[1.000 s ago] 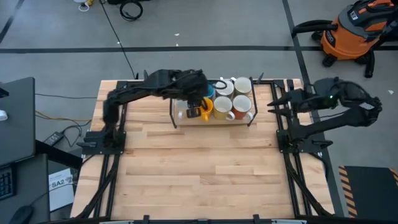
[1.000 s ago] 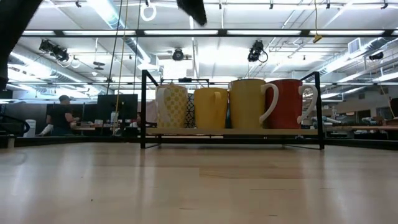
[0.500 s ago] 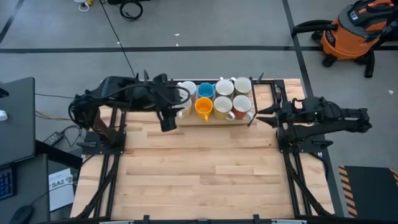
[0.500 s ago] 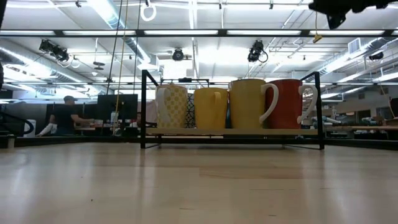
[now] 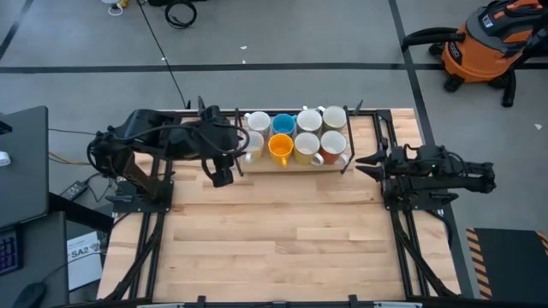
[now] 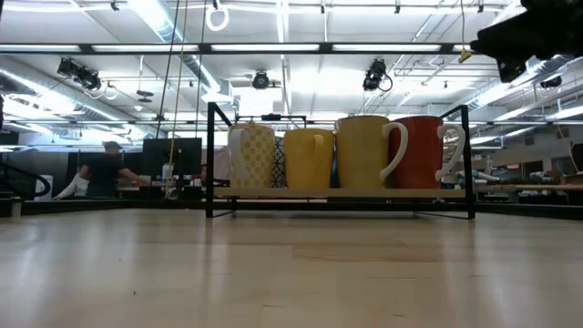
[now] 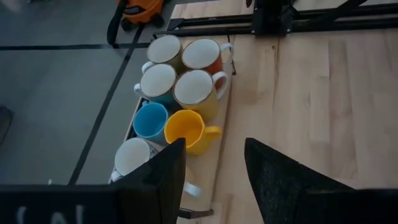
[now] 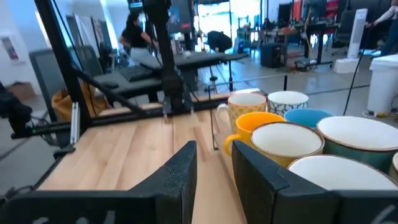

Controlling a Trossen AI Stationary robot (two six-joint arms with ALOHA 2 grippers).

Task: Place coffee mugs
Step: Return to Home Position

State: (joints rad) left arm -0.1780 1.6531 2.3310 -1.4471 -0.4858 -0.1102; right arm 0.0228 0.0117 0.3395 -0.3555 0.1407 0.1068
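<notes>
Several coffee mugs stand upright in two rows on the wooden floor of a black wire rack at the table's far edge. Among them are a blue one, an orange one, a reddish-brown one and white and cream ones. My left gripper hangs above the table just left of the rack and nearer than it, open and empty. My right gripper is level beside the rack's right end, pointing left, open with nothing between its fingers.
The table's near half is bare wood. An orange shop vacuum stands on the floor beyond the far right corner, and a dark desk is off the left edge. People work in the room behind.
My left gripper has drawn back from over the rack's left end, up and toward the table's left and near side. The mugs stand as before. My right arm has folded down, and its gripper has sunk beside the rack's right end and levelled out.
</notes>
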